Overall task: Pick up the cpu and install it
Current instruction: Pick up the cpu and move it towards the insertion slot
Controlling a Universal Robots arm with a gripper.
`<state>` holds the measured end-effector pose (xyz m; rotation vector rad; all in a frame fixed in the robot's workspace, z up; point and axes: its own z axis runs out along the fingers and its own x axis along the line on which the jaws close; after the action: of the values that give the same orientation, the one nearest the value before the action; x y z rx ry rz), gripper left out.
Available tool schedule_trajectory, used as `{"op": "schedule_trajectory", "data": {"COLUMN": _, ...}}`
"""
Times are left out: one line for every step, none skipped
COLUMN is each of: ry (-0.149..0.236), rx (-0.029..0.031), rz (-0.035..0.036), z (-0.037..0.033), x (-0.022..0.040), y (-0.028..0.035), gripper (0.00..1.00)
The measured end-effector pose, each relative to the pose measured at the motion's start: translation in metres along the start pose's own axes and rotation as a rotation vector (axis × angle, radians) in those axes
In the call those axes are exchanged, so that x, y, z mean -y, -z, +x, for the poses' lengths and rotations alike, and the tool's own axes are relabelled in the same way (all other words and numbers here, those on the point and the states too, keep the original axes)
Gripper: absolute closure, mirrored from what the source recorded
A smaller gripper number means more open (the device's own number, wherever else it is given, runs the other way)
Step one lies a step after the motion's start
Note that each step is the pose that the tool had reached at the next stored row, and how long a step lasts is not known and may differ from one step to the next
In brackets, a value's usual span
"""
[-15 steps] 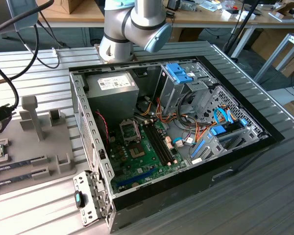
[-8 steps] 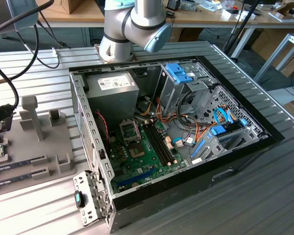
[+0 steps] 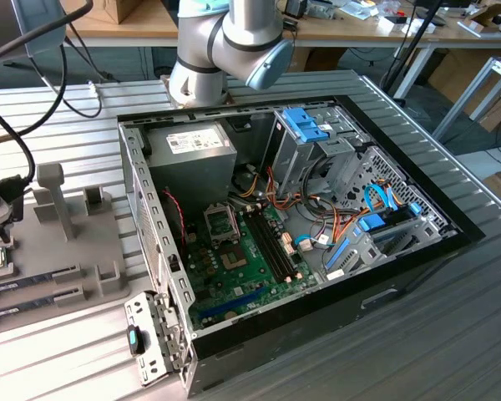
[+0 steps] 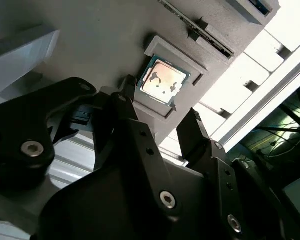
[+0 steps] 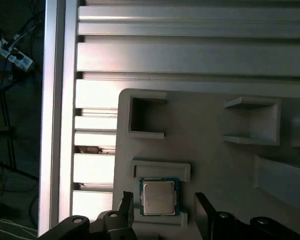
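**Cpu lies between the end effector's spread fingers**

In the exterior view, the grey holder [image 3: 67,242] rests on the slatted surface [image 3: 67,142] at the exterior view's left. The open computer case [image 3: 154,242] stands to its right. In the first wrist view the cpu [image 5: 159,197] lies flat in a square recess of that holder, silvery plate up. The end effector [image 5: 162,206] is spread wide, one finger on each side of the chip and apparently clear of it.

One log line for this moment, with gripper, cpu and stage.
gripper: open, above cpu | cpu: lying in gray holder, not grasped | stage: pre-pick
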<state>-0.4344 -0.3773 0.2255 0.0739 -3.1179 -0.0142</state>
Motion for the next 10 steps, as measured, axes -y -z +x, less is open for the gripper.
{"op": "schedule_trajectory", "data": {"ry": 0.002, "rx": 0.0000, "rz": -0.0001, "z": 0.0000, "x": 0.0000, "y": -0.0020, "gripper": 0.40}}
{"op": "schedule_trajectory", "data": {"ry": 0.004, "rx": -0.0001, "rz": -0.0002, "z": 0.0000, "x": 0.0000, "y": -0.0036, "gripper": 0.40}}
{"op": "schedule_trajectory", "data": {"ry": 0.007, "rx": -0.0001, "rz": -0.0002, "z": -0.0001, "x": 0.0001, "y": -0.0062, "gripper": 0.40}}
{"op": "schedule_trajectory", "data": {"ry": 0.008, "rx": -0.0001, "rz": -0.0002, "z": -0.0001, "x": 0.0002, "y": -0.0078, "gripper": 0.40}}
{"op": "schedule_trajectory", "data": {"ry": 0.010, "rx": -0.0002, "rz": -0.0001, "z": -0.0002, "x": 0.0005, "y": -0.0092, "gripper": 0.40}}
{"op": "schedule_trajectory", "data": {"ry": 0.012, "rx": -0.0003, "rz": 0.0000, "z": -0.0001, "x": 0.0007, "y": -0.0100, "gripper": 0.40}}
{"op": "schedule_trajectory", "data": {"ry": 0.020, "rx": -0.0004, "rz": 0.0002, "z": -0.0001, "x": 0.0012, "y": -0.0110, "gripper": 0.40}}
{"op": "schedule_trajectory", "data": {"ry": 0.027, "rx": -0.0004, "rz": 0.0003, "z": -0.0001, "x": 0.0015, "y": -0.0116, "gripper": 0.40}}
{"op": "schedule_trajectory", "data": {"ry": 0.036, "rx": -0.0004, "rz": 0.0004, "z": -0.0001, "x": 0.0020, "y": -0.0126, "gripper": 0.40}}
{"op": "schedule_trajectory", "data": {"ry": 0.037, "rx": -0.0004, "rz": 0.0005, "z": -0.0002, "x": 0.0025, "y": -0.0137, "gripper": 0.40}}
